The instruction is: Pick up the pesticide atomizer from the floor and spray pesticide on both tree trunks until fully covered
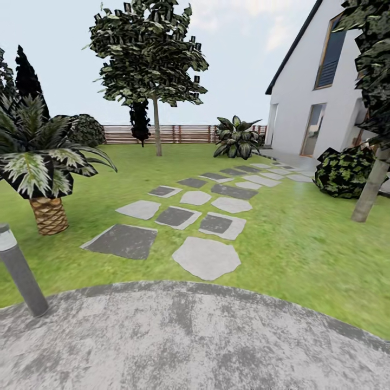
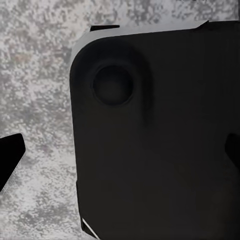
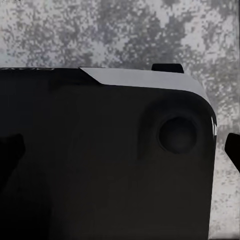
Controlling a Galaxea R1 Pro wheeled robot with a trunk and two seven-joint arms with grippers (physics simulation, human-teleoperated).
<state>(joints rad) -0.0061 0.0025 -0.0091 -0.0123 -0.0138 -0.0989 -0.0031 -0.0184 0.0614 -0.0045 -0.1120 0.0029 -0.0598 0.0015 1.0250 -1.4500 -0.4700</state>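
— What's that paved circle [image 1: 184, 341] made of?
— Rough, speckled grey stone, matt. The stepping stones [image 1: 206, 257] beyond it look flatter and smoother.
— And the lamp post [image 1: 21, 276] beside the circle?
— Smooth grey metal, dull sheen. Past the circle, the fence [image 1: 162, 134] is brown slatted wood; the palm trunk [image 1: 49, 215] is scaly.

Several trees [image 1: 156, 124] [image 1: 374, 184], one palm [image 1: 46, 179]

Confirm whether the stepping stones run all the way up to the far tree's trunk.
No: the stepping stones curve right toward the house, away from the far tree.
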